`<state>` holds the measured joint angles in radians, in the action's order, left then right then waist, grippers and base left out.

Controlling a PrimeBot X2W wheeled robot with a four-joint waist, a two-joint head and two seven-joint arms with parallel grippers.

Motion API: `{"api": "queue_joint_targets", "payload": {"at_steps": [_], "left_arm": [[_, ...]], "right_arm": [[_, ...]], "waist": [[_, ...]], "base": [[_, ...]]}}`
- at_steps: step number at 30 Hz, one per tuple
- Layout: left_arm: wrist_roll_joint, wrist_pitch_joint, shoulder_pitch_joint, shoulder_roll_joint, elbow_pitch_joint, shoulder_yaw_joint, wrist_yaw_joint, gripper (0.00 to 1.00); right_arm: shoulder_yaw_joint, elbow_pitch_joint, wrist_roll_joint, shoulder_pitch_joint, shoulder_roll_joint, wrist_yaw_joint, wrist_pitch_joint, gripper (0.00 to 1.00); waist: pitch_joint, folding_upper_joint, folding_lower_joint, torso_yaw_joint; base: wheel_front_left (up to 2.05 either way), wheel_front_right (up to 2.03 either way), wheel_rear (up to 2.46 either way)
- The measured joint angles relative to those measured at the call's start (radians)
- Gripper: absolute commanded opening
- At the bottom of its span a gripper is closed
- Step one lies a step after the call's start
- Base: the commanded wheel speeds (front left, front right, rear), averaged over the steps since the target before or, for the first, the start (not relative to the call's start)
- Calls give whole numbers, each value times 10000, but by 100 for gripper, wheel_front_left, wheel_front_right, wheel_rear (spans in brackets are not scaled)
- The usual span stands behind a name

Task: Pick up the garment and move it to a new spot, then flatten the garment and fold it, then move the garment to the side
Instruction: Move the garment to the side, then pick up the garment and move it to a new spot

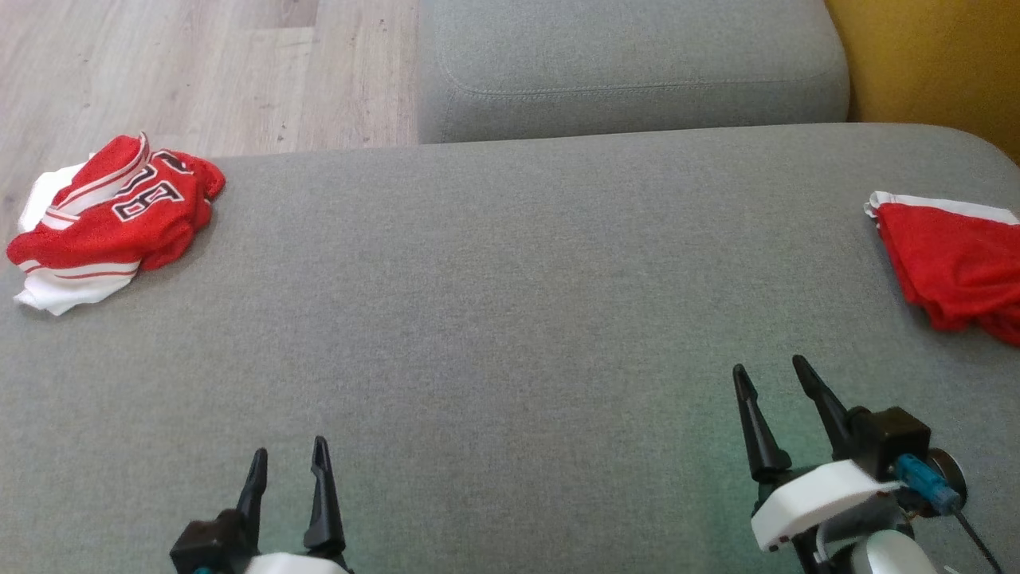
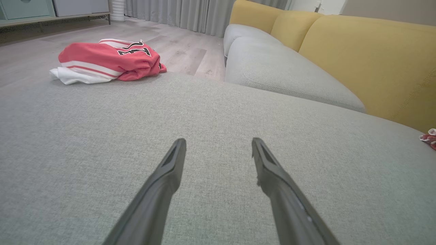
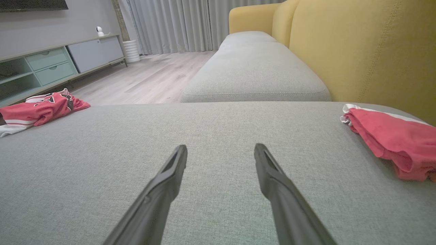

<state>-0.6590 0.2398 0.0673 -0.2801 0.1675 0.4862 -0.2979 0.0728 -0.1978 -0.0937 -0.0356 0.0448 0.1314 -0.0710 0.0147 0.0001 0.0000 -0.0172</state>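
Jersey point(image 1: 119, 215) lies crumpled far ahead-left of the left claw point(image 1: 289, 447), at the sofa point(image 1: 494, 303) edge; it and the right claw point(image 1: 770, 363) gape empty, and a shallow pinch could shove it off.

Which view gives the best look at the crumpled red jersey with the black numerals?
The head view: it looks down on the whole crumpled red jersey, numerals facing the camera. The left wrist view shows it low and side-on, numerals foreshortened. The right wrist view catches it at its left edge.
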Motion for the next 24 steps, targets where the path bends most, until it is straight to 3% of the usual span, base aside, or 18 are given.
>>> {"api": "queue_joint_targets", "payload": {"at_steps": [15,24], "left_arm": [[0,-6,-21,2,73,86,61,100],[4,-8,-182,-12,69,107,77,100]], "right_arm": [[-21,52,12,-16,2,0,-6,100],[-130,159,69,-373,2,0,-6,100]], "waist": [[-2,0,0,-193],[6,0,0,-1422]], "base": [[0,0,0],[0,0,0]]}}
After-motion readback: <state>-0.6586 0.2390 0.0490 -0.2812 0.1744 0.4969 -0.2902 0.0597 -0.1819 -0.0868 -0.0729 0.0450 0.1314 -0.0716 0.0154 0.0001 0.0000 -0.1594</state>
